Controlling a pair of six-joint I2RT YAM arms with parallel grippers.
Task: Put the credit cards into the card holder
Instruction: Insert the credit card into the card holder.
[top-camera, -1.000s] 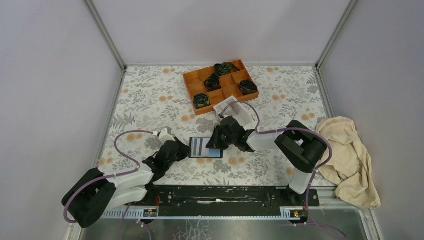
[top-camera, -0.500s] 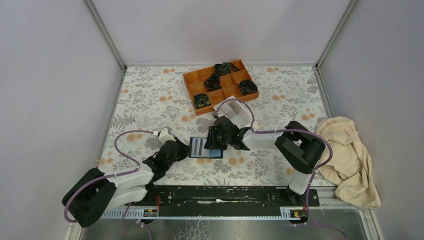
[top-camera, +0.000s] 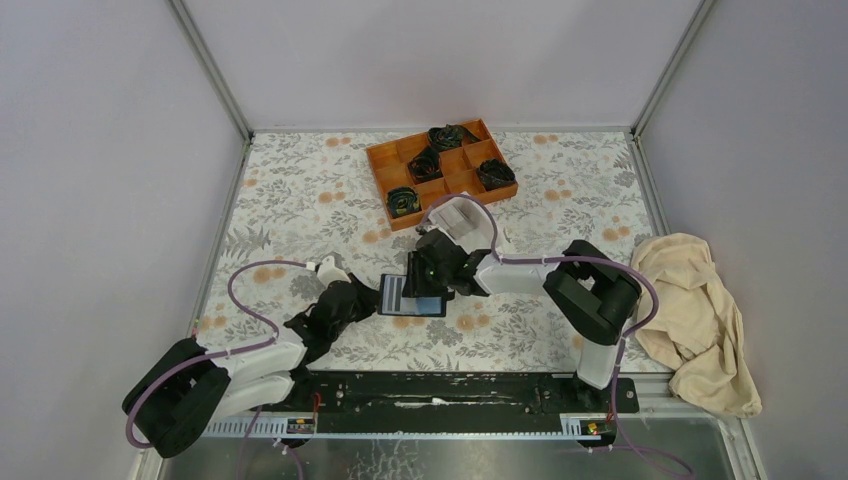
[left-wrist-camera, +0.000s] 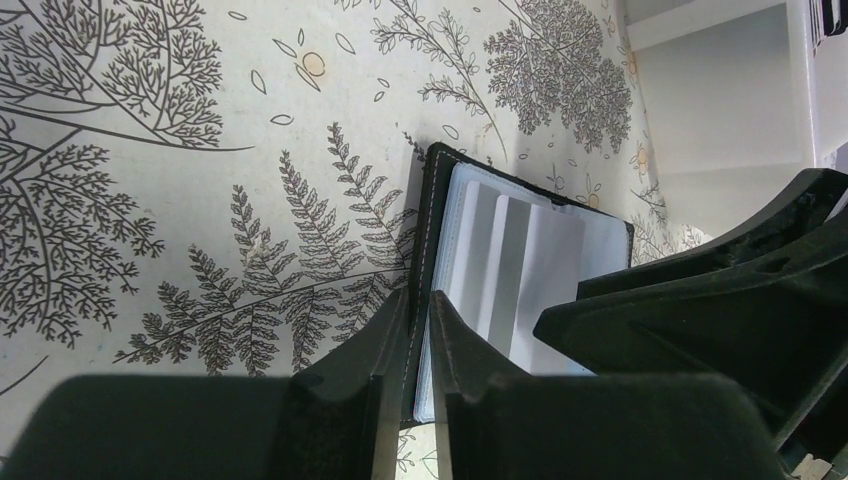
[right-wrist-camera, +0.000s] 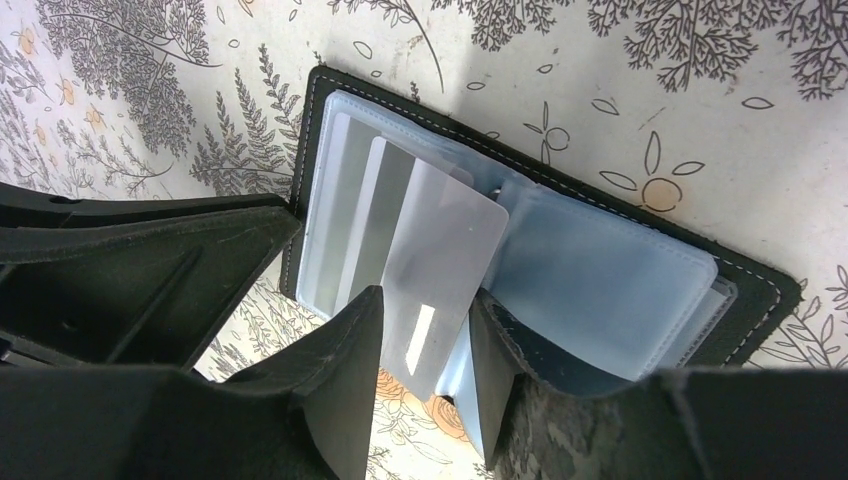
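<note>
Right wrist view: the credit card (right-wrist-camera: 445, 250) sits half-tucked in a pocket of the open card holder (right-wrist-camera: 610, 270), its long axis running back into the right claw (right-wrist-camera: 425, 305) — fingers parted either side, seemingly not gripping. On the table (right-wrist-camera: 700, 120), the left claw (left-wrist-camera: 418, 310) pinches the holder's cover edge.

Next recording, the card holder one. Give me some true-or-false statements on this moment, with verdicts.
1. The card holder lies open on the table. True.
2. The left gripper hangs free. False: it is shut on the card holder's edge.
3. A card sits partly in a pocket, between the fingers of the right gripper. True.
4. The orange tray is empty. False: several compartments hold dark bundles.
5. The cream cloth covers the card holder. False: it lies apart, by the table's right side.
</note>
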